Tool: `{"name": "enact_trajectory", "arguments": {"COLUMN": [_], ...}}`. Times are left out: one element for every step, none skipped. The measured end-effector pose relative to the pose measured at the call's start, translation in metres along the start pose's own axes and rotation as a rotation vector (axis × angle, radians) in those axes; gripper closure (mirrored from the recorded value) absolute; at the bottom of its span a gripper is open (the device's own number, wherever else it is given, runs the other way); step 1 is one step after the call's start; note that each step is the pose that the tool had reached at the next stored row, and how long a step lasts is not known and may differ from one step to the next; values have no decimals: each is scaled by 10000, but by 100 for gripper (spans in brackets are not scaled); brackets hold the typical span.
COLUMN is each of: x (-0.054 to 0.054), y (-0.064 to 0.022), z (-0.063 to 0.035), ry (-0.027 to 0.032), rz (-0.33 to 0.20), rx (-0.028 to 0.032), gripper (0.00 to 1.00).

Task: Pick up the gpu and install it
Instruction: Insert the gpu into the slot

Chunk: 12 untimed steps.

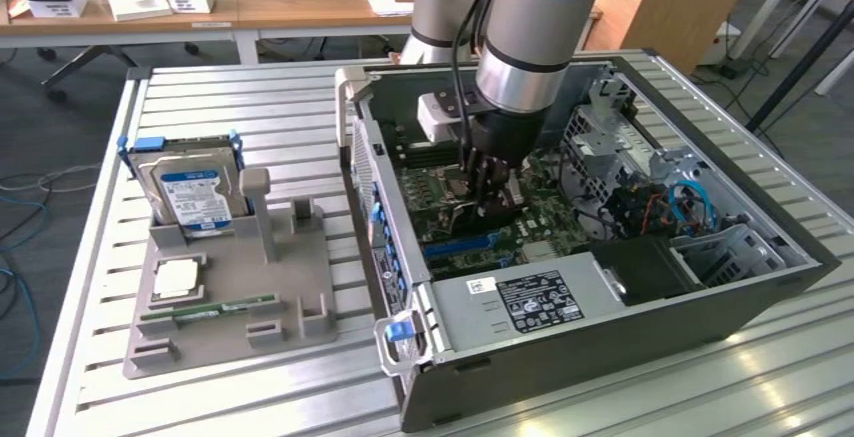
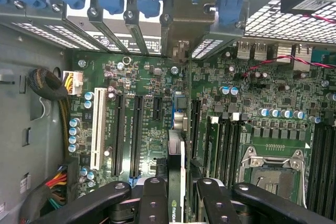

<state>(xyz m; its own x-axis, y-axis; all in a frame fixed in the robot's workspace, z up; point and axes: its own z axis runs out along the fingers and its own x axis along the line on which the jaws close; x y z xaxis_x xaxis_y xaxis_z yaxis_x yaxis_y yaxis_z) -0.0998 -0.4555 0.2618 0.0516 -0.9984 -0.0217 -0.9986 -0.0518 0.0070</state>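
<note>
Inside the open case (image 1: pixel 641 357), gripper (image 2: pixel 181 187) clenches the gpu (image 2: pixel 177 153) edge-on, apparently mid-seating; it needs square, even pressure.

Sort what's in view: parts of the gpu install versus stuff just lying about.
Job: gpu, held in the hand; motherboard; computer case.
Lying about: hard drive, memory stick, processor chip, grey holder tray.

gpu (image 2: pixel 177 156) | thin dark card — edge-on, upright | gripped in pincer (image 2: pixel 178 184) over motherboard (image 2: pixel 152 85)
</note>
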Motion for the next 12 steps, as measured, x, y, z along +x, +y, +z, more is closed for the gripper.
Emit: {"name": "enact_trajectory", "arguments": {"x": [0,0,0,-1,-1,0,0,0,0,0,1,1], "y": [0,0,0,0,0,0,0,0,0,0,0,0], "z": [1,1,1,6,11,14,18,23,26,29,32,35], "ry": [-2,-2,-1,-5,-7,-3,-2,-3,-2,-2,-1,-1], "rz": [0,0,0,0,1,0,0,1,0,0,0,0], "rx": [1,1,1,3,4,2,1,2,1,1,1,0], "gripper": [74,74,74,74,74,74,74,74,74,74,74,74]}}
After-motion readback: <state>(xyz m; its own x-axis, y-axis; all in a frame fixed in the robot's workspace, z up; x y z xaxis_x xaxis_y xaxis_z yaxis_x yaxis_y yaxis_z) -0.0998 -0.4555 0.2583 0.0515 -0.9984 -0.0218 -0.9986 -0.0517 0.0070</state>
